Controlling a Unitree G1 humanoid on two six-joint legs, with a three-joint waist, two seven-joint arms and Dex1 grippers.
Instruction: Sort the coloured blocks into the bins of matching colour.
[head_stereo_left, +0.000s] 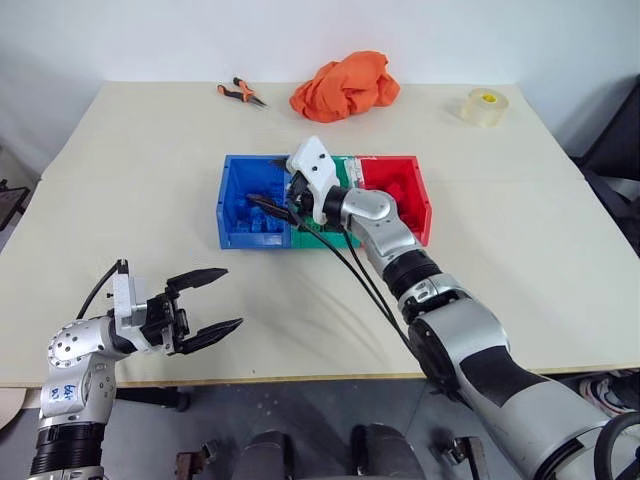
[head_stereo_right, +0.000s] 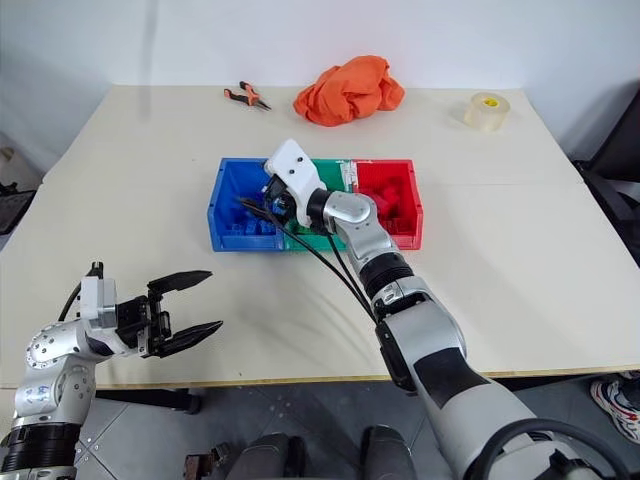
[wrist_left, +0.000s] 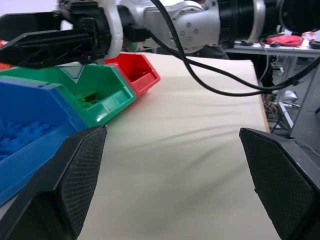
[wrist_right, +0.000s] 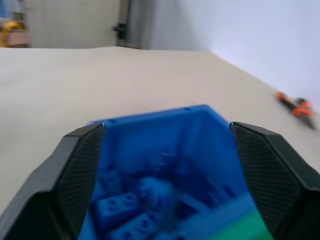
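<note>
The right hand (head_stereo_left: 268, 206) hangs over the blue bin (head_stereo_left: 240, 178), fingers spread wide with nothing between them; its wrist view looks out nearly level between the 2 fingers across that bin, where several blue blocks (wrist_right: 131, 200) lie heaped directly beneath and just ahead of it. The 3 bins sit joined in a row, long axis running across the counter (head_stereo_left: 130, 200): blue under the right hand, green bin (wrist_left: 95, 85) next along toward that arm's own side, red bin (head_stereo_left: 400, 180) beyond that. Red blocks (head_stereo_left: 392, 188) rest in the red bin.

The left hand (head_stereo_left: 205, 305) hovers low near the counter's front edge, also wide open and empty, with the bins well ahead of it and off toward the right arm. I can make out no loose block on the open counter, so sorting looks close to done. For anything at the bins, the right hand is much nearer.
</note>
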